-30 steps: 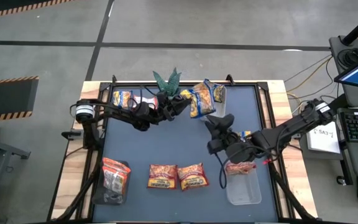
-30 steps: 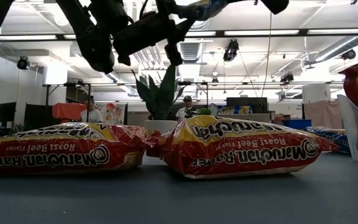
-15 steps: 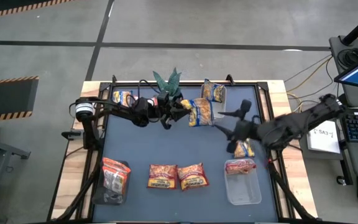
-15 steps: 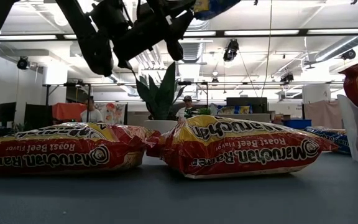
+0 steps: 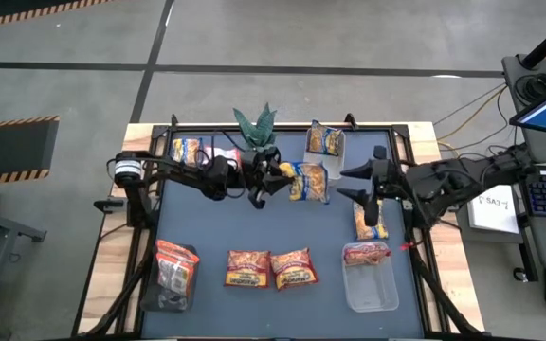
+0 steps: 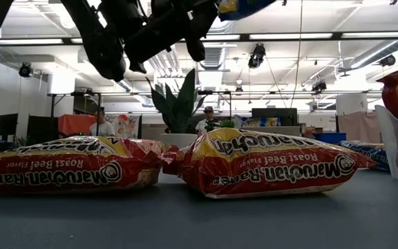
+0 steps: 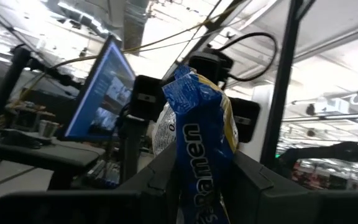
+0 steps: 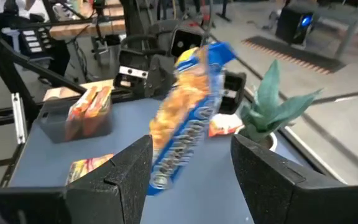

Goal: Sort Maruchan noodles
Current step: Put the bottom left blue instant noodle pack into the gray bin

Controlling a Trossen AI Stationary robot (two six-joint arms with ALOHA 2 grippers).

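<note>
Yellow-and-blue noodle packet (image 5: 308,181) pinched in left claw (image 5: 281,180), shifted toward the front, right claw (image 5: 360,184) spread, now facing it

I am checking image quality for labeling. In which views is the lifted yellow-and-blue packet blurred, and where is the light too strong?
Right wrist view: the yellow-and-blue packet is smeared by motion. Left wrist view: the packet, held by the left gripper, reads fairly clearly, but the bright ceiling behind washes out. Low view: the two roast beef packets are sharp; the ceiling lights glare.
</note>
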